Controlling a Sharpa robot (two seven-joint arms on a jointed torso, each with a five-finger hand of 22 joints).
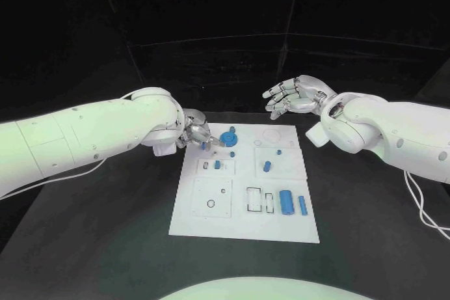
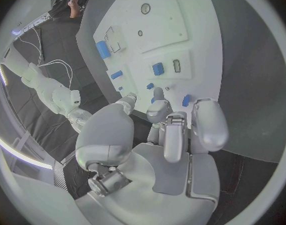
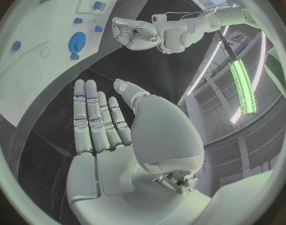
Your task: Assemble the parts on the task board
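At the middle of the black table (image 1: 112,248) lay the white task board (image 1: 216,225) with small blue parts (image 1: 286,201), its 11 o'clock corner hidden by the left hand (image 1: 196,134), whose grip I could not tell, while the right hand (image 1: 292,95) hung at 1 o'clock, fingers apart and empty.

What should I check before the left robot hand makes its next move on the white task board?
1. Left robot hand at the far left corner of the white rectangular task board: ok.
2. A small blue part in its fingers: cannot tell.
3. Right robot hand open, off the board: ok.
4. Round blue disc part near the left robot hand's fingers: ok.
5. Blue cylinder parts lying at the near right: ok.
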